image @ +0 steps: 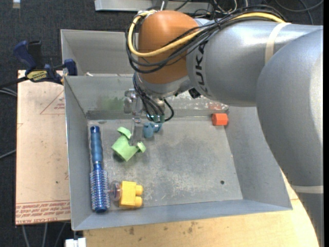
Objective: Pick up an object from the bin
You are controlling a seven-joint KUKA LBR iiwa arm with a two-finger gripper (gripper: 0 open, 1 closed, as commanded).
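Grey metal bin (195, 184) fills my screen, with the silver arm (241, 55) and its orange cover above it. A blue hairbrush (97, 171) lies well to the left of the gripper (137, 136). A light-green plastic piece (122, 150) sits right at the gripper's tip. A yellow block (130, 195) lies nearer me and left, a small orange block (220, 119) far right, and a little blue cylinder (149, 131) just beside the gripper. I cannot tell whether the gripper is apart or together.
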